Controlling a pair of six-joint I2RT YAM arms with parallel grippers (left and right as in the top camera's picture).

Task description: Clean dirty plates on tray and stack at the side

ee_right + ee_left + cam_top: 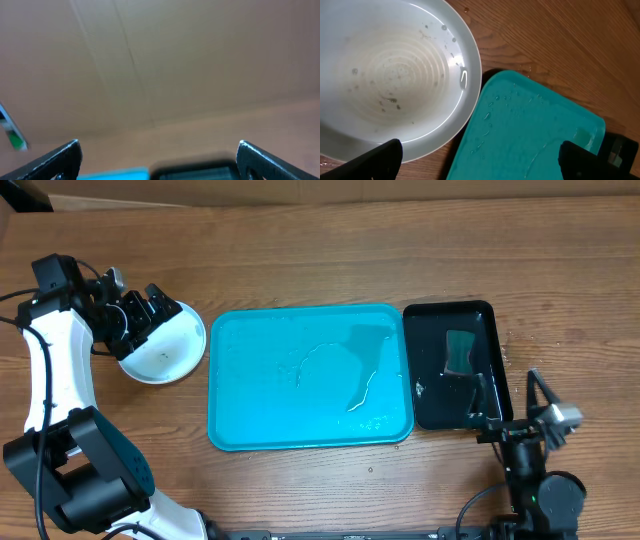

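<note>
The white plate [165, 355] lies on the table just left of the turquoise tray [270, 390]. It has small dark specks in its ribbed middle in the left wrist view [395, 75]. The tray holds no plates, only streaks and drops of water [535, 130]. My left gripper [150, 315] hangs open and empty over the plate. My right gripper [508, 395] is open and empty at the front right, by the black tray [160, 160]. The light blue and yellow-green plates are not visible.
A narrow glossy black tray [495, 315] stands right of the turquoise tray, with a dark green sponge [460, 352] in it. The right wrist view shows its far rim [195, 172] and a cardboard wall behind the table.
</note>
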